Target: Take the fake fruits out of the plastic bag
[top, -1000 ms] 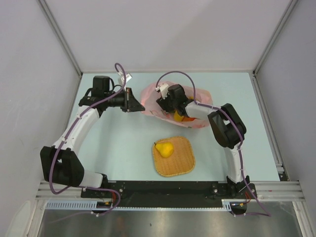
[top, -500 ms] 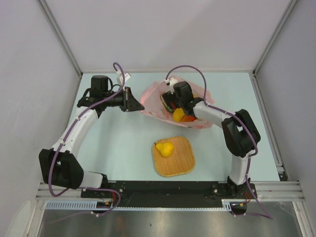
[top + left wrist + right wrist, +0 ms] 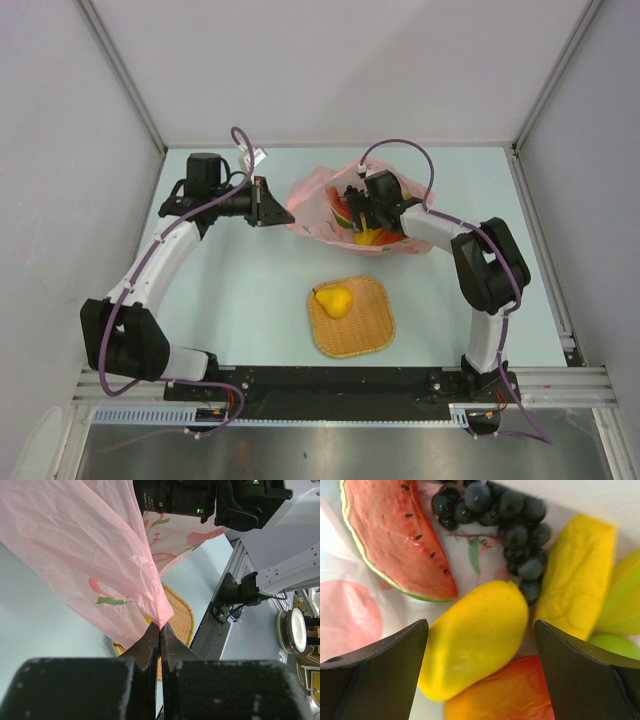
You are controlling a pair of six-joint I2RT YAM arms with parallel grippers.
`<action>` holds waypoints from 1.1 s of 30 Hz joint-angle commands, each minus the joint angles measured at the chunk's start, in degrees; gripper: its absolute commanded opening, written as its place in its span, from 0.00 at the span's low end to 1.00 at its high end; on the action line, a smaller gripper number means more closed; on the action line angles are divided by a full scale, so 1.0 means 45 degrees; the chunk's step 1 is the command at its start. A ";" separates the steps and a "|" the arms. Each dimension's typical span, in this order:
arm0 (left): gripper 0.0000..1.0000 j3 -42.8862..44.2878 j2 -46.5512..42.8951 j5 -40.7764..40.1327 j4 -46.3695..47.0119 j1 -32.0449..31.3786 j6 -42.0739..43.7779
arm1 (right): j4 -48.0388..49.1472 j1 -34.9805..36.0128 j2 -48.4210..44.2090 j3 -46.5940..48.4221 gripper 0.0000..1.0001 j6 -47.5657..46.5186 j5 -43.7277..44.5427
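Slanting mango [image 3: 475, 635], tip toward grapes [image 3: 512, 527]

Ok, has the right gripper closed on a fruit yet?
No, the right gripper is open, its fingers standing wide apart with the yellow mango lying between them.

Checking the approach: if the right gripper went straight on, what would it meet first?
Probably the mango, which sits centred ahead of the open right gripper, inside the bag. Depth is unclear.
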 commanded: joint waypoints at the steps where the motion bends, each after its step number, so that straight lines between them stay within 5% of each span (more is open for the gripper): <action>1: 0.03 0.0214 0.0285 0.0249 0.0269 -0.0155 -0.0117 | -0.0160 -0.0168 0.0590 -0.0012 0.91 0.1354 -0.0636; 4: 0.03 0.0390 0.0481 0.0132 0.0132 -0.0195 -0.0059 | -0.0160 -0.0246 0.0747 -0.0032 0.89 0.1511 -0.0753; 10: 0.02 0.0586 0.0754 -0.0102 0.0210 -0.0351 0.0000 | 0.0561 -0.0325 -0.0481 -0.0032 0.42 -0.0007 -0.1319; 13: 0.02 0.0819 0.0969 -0.0181 0.0307 -0.0390 -0.0039 | 0.0621 -0.0188 -0.1633 -0.0032 0.33 -0.0577 -0.1885; 24: 0.02 0.2674 0.2414 -0.0200 0.0991 -0.0429 -0.0859 | -0.1506 0.1100 -0.6457 -0.1261 0.29 -0.2957 -0.4092; 33: 0.03 0.2911 0.2572 -0.0669 0.1070 -0.1091 -0.0743 | -0.3985 0.4107 -0.9604 -0.2996 0.26 -0.6142 -0.5909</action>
